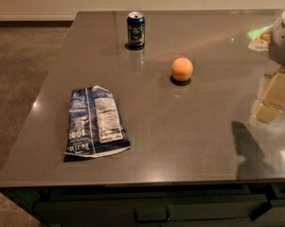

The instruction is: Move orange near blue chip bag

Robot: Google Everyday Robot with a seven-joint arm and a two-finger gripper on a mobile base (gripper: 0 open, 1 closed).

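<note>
The orange (182, 69) sits on the dark grey countertop (189, 131), right of centre in the upper half of the frame, with a small dark shadow under it and nothing touching it. Up and to the left of it, near the far edge, a dark blue drink can (136, 30) stands upright. The blue chip bag (97, 122) lies flat in the lower left, crinkled, its white nutrition panel facing up, well apart from the orange, with bare counter between the two. The gripper (273, 98) hangs at the right edge of the frame at mid-height, a pale cream shape above the counter, well apart from the orange and holding nothing that shows. Whether it is spread or closed I cannot tell. Its shadow (248, 148) falls on the counter below it.
</note>
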